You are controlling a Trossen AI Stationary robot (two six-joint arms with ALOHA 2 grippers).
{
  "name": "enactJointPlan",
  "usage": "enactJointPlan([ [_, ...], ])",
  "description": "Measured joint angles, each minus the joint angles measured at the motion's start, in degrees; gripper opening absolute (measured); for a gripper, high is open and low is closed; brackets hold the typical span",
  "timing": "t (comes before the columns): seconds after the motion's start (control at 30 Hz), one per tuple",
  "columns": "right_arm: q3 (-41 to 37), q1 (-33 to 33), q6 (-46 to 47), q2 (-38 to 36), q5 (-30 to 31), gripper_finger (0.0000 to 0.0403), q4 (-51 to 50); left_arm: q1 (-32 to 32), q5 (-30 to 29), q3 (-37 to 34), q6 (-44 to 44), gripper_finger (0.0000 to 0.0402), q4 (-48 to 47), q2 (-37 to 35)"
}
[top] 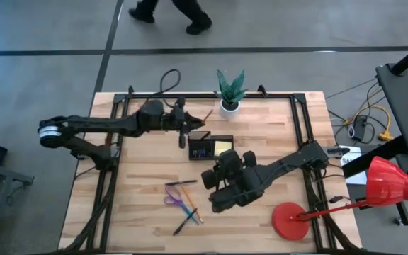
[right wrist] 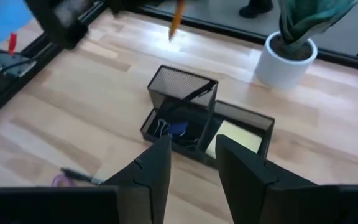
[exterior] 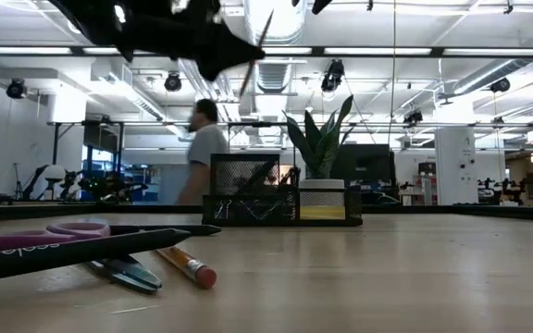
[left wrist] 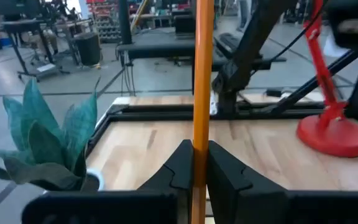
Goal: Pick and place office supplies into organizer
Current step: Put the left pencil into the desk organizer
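Spanning a workshop — wooden table (top: 140,191), plant (top: 230,91)

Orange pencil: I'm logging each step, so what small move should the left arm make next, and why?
Probably carry it over the organizer's tall mesh cup and lower it: the left pincer is shut on the orange pencil, held above the table just short of the organizer.

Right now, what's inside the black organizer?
The organizer holds a yellow sticky pad, dark clips beside something blue, and a black pen in the tall cup. The cup's bottom is hidden.
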Motion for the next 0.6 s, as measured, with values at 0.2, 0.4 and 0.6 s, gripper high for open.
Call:
enactJointPlan([
  [0.2,-0.07,-0.3,-2.57,0.04,-0.02,0.0118,-0.01,0.4,0.64,-0.91,1.1,0.0008,4.62,6.05],
  [0.4,-1.01,-0.38,-3.71,0.07,-0.66,0.0115,-0.05,-0.37,-1.01,-7.06,0.05,0.0008,9.33,8.36],
  [0.6,-3.28,-1.4,-3.32,0.07,-2.47,0.0106,-0.03,0.55,-3.47,-14.02,-1.63,0.0008,19.54,6.17],
])
